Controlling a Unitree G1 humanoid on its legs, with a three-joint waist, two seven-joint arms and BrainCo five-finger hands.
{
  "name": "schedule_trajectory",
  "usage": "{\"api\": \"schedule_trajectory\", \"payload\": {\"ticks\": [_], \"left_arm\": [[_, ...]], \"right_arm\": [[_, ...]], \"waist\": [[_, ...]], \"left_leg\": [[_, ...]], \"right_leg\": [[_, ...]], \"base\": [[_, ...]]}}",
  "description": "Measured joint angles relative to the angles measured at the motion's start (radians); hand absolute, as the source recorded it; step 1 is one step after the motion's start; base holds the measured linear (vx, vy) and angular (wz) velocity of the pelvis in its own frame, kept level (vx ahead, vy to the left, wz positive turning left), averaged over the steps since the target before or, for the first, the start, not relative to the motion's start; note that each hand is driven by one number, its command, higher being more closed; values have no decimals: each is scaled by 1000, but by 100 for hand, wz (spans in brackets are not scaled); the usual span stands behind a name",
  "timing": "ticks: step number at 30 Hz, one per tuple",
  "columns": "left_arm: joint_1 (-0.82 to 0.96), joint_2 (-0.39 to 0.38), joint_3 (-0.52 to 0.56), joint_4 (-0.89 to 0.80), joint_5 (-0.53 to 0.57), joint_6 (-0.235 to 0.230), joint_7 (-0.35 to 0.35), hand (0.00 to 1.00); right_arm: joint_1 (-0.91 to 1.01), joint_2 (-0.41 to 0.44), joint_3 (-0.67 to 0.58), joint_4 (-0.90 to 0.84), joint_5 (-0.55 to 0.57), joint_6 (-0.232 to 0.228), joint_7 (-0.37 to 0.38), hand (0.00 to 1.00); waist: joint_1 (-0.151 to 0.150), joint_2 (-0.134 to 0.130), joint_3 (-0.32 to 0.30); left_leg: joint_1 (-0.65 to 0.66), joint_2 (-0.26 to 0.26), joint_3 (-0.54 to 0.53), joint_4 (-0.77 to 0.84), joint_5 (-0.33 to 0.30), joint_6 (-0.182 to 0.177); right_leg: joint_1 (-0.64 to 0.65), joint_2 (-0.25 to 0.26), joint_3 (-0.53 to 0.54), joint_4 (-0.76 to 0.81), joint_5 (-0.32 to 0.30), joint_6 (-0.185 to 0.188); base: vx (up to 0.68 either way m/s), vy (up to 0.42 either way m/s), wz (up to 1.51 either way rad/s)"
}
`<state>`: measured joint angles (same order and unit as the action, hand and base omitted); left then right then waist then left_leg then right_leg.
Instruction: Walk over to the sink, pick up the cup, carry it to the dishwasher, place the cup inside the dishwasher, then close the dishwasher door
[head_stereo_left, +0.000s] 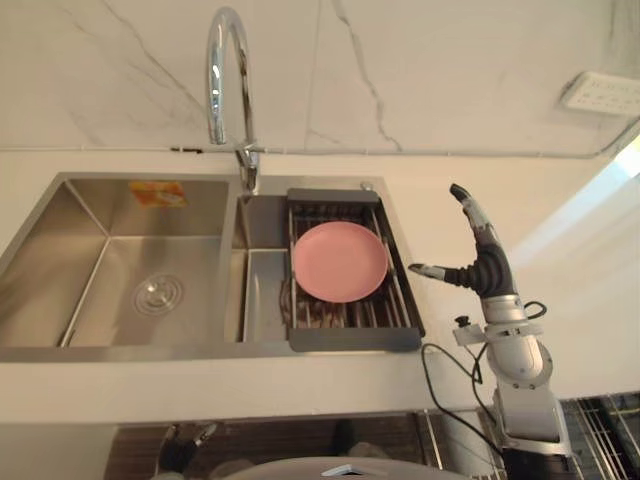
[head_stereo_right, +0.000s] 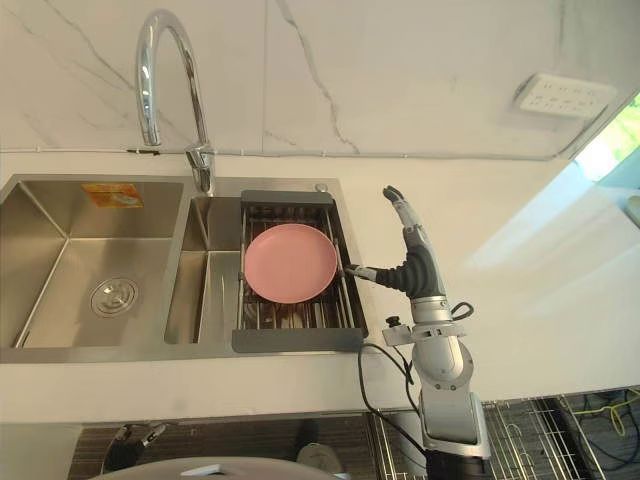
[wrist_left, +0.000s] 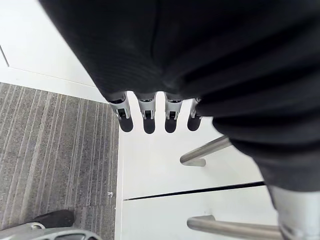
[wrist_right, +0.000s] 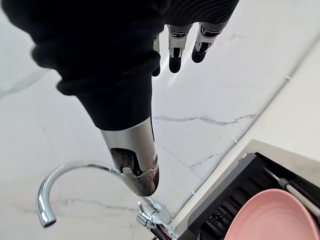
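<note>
Hanging low at my left side, my left robot hand (wrist_left: 148, 112) is relaxed, its fingers straight in a row and holding nothing. It faces white cabinet fronts (wrist_left: 160, 172) with metal bar handles (wrist_left: 205, 152), beside a grey striped floor (wrist_left: 55, 150). Set into the table (head_stereo_left: 150, 385), the steel sink (head_stereo_left: 60, 215) has a wide left basin with a round drain (head_stereo_left: 158, 295). A curved chrome faucet (head_stereo_left: 215, 90) rises at the back, between the two basins. Over the narrower right basin lies a dark-framed drain rack (head_stereo_left: 350, 340) carrying a pink plate (head_stereo_left: 340, 261). Just right of the rack, my right robot hand (head_stereo_left: 487, 262) stands above the table with its fingers straight and spread and its thumb pointing toward the rack, holding nothing. Where the cup is, I cannot tell.
</note>
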<state>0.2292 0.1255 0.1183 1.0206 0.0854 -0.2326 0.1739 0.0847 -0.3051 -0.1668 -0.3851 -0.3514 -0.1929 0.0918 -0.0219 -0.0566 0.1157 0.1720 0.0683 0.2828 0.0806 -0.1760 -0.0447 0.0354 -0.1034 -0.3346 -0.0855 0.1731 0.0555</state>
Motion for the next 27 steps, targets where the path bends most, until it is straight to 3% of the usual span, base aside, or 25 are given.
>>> {"api": "schedule_trajectory", "payload": {"ticks": [6,9,15,27], "left_arm": [[1,9,19,19,32,30,-6,0],[2,9,37,19,39,31,-7,0],[-1,10,32,10,39,36,-18,0],[-1,15,26,-25,39,53,-30,0]], "right_arm": [[-19,-71,64,0,-193,-1,87,0],[-32,-102,101,6,-215,0,125,0],[-110,-143,189,120,-335,-9,119,0],[-217,-147,295,292,-482,-7,105,0]], "waist": [[9,-16,-11],[10,-16,-12],[14,-3,-21],[38,-19,-34]], "left_leg": [[1,1,4,-17,3,-10],[1,4,9,-32,9,-9],[1,10,16,-40,23,-10],[4,9,11,-51,36,-12]], "right_leg": [[-1,-1,-3,0,3,-9],[-5,0,-6,2,1,-13],[-6,4,-15,2,-1,-10],[2,0,-39,2,-6,-2]], "base": [[-82,-5,2],[-32,-4,5],[9,12,3],[0,23,6]]}}
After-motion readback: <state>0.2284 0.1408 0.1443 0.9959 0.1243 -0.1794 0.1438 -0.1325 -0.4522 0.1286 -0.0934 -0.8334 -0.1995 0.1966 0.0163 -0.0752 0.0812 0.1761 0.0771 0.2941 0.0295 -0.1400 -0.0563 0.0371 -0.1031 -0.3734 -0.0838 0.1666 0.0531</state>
